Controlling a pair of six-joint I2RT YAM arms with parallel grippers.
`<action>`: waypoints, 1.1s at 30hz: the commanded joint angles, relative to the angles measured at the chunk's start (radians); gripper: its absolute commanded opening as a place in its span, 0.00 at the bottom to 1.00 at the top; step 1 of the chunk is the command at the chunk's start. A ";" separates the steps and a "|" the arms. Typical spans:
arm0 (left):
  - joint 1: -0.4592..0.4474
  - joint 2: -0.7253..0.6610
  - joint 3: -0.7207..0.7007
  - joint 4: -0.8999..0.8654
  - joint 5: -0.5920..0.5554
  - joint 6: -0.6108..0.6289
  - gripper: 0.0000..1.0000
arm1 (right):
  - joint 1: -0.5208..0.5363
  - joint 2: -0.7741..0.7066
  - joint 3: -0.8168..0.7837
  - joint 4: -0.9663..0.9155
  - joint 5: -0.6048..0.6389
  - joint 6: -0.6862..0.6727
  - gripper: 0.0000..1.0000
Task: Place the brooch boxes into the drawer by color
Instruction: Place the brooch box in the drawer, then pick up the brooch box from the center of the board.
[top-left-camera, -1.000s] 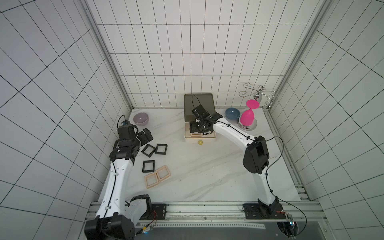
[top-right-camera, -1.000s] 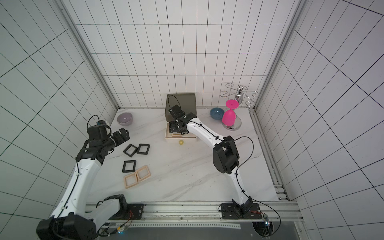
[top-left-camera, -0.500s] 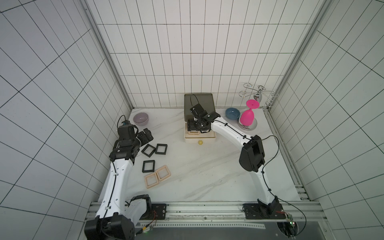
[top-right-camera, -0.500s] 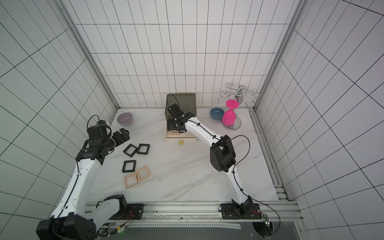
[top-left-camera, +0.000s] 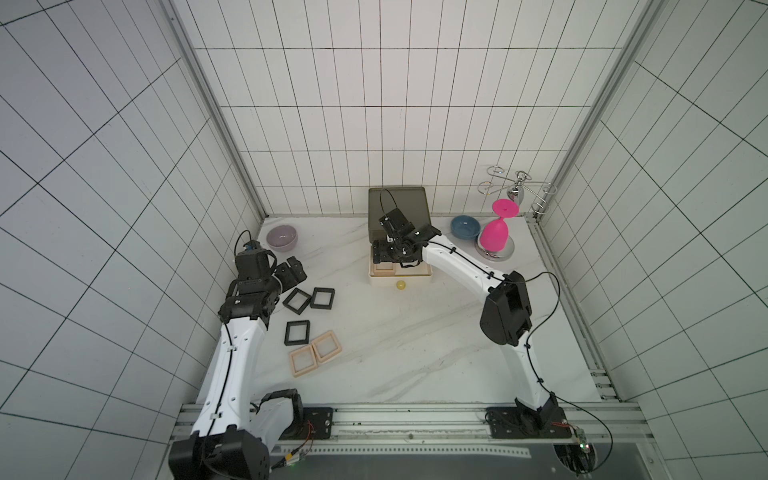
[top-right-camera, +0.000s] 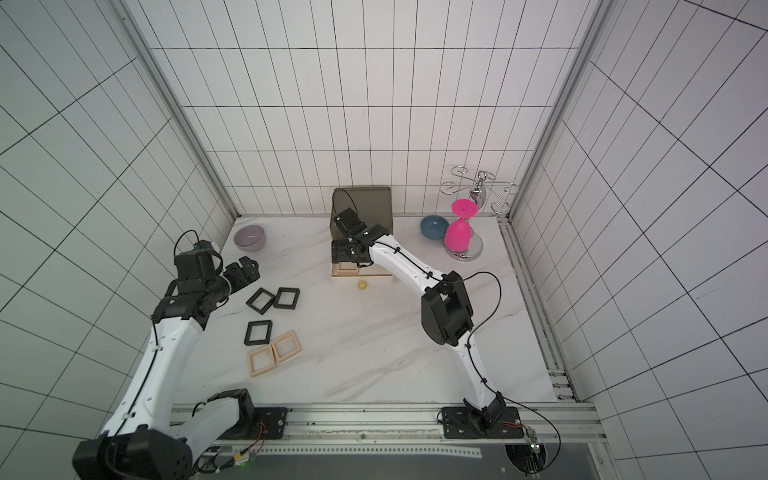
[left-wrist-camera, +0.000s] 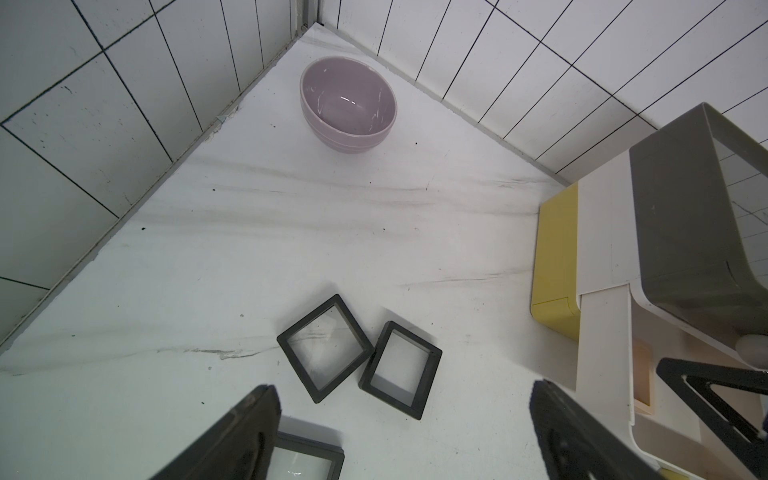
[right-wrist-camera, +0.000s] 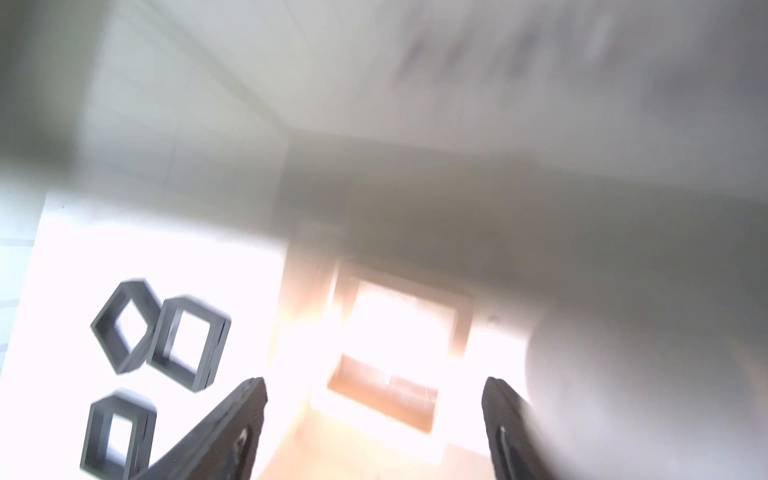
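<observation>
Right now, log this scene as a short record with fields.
black brooch boxes: three, on the table
peach brooch boxes: two side by side on the table; a third lies in the white tier
drawer: white tier pulled out
left gripper: open, empty, near the black brooch boxes
right gripper: open, empty, over the white tier
</observation>
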 joint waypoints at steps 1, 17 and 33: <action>0.005 0.007 0.001 0.018 -0.010 -0.011 0.98 | 0.079 -0.149 -0.116 0.061 0.005 -0.043 0.87; 0.060 0.005 -0.001 0.012 -0.029 -0.024 0.98 | 0.344 -0.153 -0.439 0.340 -0.187 -0.103 0.89; 0.065 -0.004 -0.003 0.003 -0.067 -0.029 0.98 | 0.361 0.153 -0.106 0.098 -0.255 -0.114 0.65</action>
